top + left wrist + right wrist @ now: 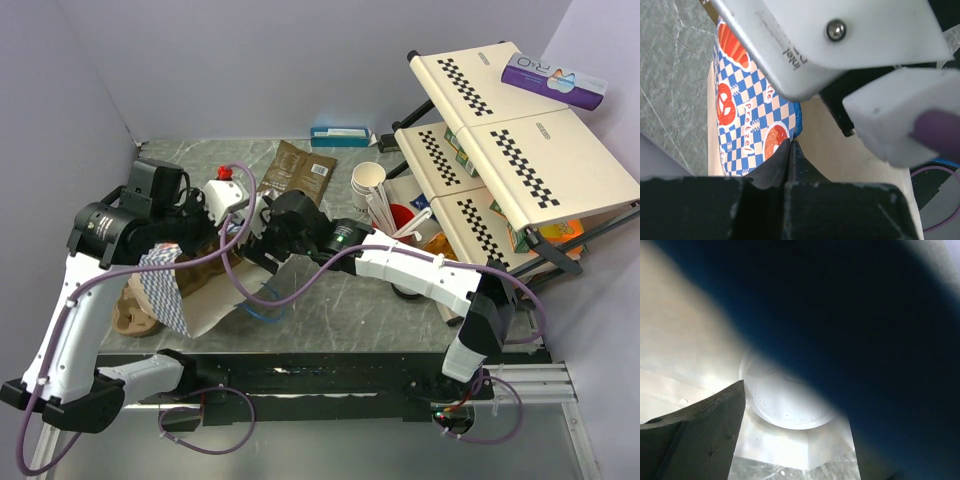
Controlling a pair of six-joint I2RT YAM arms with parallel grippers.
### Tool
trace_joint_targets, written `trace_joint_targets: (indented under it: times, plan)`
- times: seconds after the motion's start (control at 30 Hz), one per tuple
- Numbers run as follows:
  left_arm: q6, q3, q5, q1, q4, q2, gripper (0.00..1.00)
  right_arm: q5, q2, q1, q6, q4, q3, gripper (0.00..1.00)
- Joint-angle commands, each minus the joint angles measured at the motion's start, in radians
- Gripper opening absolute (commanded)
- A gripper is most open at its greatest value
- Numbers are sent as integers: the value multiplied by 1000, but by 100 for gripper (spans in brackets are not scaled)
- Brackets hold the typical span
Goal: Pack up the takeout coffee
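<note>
So the takeout coffee (pixel 790 405) is going down inside what I'm fairly sure is the pretzel bag (pixel 745 115). In the right wrist view all I get of it is the round white lid (pixel 772 390), lower middle of the frame, with pale paper walls around it and a big dark blur over the upper right. From the top camera I can't see the cup at all; it's hidden under the two wrists, left of centre. The right gripper (pixel 268 235) hangs right over it with jaws spread wide around the cup, one finger (pixel 700 440) showing at lower left, at the edge of the lid. The left gripper (pixel 790 147) is pressed together, tips meeting right at the edge of the blue-and-white checked paper, pinching the rim as far as I can tell. My read is the cup's still held and we're at the lowering-it-in part. The next move needs the right arm to lower the cup further into the bag without snagging the lid or dragging a wall, while the left holds that rim steady. The brown pulp carrier (pixel 130 315) at lower left and the stack of lidless cups (pixel 367 182) right of centre aren't in play.
</note>
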Motion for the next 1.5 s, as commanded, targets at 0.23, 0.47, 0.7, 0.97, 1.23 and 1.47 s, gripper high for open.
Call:
trace_joint_targets:
  times: [0.23, 0.47, 0.7, 0.97, 1.23, 1.47]
  plan:
    - [43, 14, 172, -21, 46, 19, 1, -83, -153, -11, -137, 56, -83, 0]
    - [68, 0, 231, -21, 112, 34, 1, -114, -248, -10, -223, 45, -161, 0]
    - [68, 38, 287, -21, 145, 45, 1, -108, -277, -10, -274, 24, -183, 0]
    - [36, -51, 352, -21, 256, -35, 1, -195, -328, -11, -569, 38, -262, 0]
    - [28, -138, 381, -21, 282, -84, 1, -203, -268, -8, -738, -31, -206, 0]
    - [-10, -197, 404, -21, 340, -115, 1, -184, -187, -8, -781, -232, -83, 0]
